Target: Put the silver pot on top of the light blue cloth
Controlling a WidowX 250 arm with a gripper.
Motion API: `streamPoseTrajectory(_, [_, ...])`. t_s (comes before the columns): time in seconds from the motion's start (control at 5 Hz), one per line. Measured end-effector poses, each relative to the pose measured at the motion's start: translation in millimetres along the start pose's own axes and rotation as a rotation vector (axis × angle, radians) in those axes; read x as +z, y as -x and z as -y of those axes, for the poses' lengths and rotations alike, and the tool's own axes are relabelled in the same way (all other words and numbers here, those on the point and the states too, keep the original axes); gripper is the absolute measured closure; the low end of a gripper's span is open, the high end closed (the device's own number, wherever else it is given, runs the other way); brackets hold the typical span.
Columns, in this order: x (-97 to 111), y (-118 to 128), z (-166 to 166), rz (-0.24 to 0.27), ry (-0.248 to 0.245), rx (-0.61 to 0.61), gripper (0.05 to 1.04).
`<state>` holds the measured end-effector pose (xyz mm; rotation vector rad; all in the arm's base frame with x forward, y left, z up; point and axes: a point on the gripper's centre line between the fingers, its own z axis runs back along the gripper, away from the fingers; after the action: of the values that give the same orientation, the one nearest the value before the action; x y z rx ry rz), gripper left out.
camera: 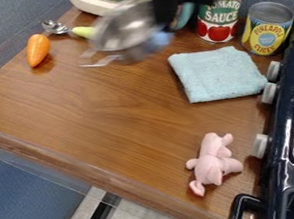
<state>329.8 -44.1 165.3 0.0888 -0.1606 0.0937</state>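
Fingers clamped on pot's rim nr surface's back edge; prob. light, stiff, slippery metal; 1 firm rim hold best.

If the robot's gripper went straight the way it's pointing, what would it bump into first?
Probably the wooden counter below; the silver pot at the gripper might touch it first. How high they are is hard to tell.
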Motion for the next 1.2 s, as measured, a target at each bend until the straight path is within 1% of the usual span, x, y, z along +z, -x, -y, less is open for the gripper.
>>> streamPoseTrajectory(0.2, [-5.3,-23.2,37.5,0.014,0.032,-0.038,1.031])
streamPoseTrajectory(0.4, [-19.2,-38.0,61.9,0.026,0.067,-0.059,1.031])
streamPoseTrajectory(0.8, [-59.3,-40.8,71.3,-0.041,0.040,-0.079,1.031])
streamPoseTrajectory(1.0, [-64.9,-42.8,70.2,-0.046,0.038,-0.066,1.031])
streamPoseTrajectory(1.2, [-72.5,-43.9,72.4,-0.057,0.065,-0.027,1.010])
